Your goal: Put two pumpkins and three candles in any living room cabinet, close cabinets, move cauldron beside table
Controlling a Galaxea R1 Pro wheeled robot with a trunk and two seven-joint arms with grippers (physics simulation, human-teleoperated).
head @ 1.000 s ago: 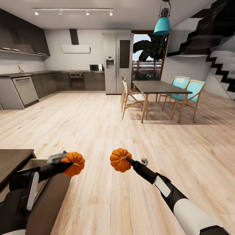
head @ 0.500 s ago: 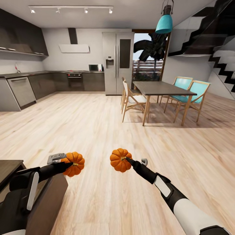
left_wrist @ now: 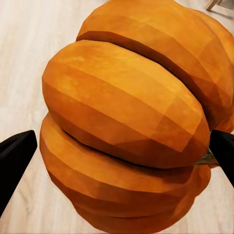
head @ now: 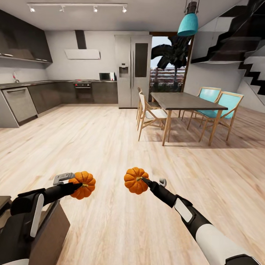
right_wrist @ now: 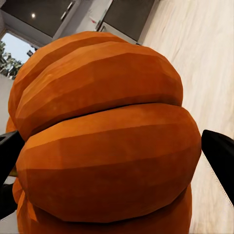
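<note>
In the head view, two small orange ribbed pumpkins are held in the air above the pale wooden plank floor (head: 110, 147), apart from each other, one per arm. The left pumpkin (head: 82, 184) is clamped in the left gripper (head: 75, 183), and the right pumpkin (head: 135, 180) is clamped in the right gripper (head: 144, 181); each squat body is turned with its stem side up toward the head camera, with the short stem at the middle of the ribbed round, beside one fingertip. A corner of a dark-brown wooden unit (head: 51, 228) is seen below the left arm. Farther off, a grey-topped dining table with wooden legs (head: 186, 101) stands among teal and pale chairs (head: 224, 105), and a steel double-door refrigerator (head: 132, 71) stands against the far wall. No legible writing or brand is seen. Compared with the earlier pictures, the whole scene has shifted, so the camera has moved: less of the dark-brown unit is now visible, while the pumpkins keep the same places relative to the arms. In the left wrist view, the left pumpkin (left_wrist: 131, 117) is seen close up between two black fingertips (left_wrist: 14, 161), one pressed at either side. In the right wrist view, the right pumpkin (right_wrist: 107, 141) is likewise gripped between black fingertips (right_wrist: 222, 156) at either side.
</note>
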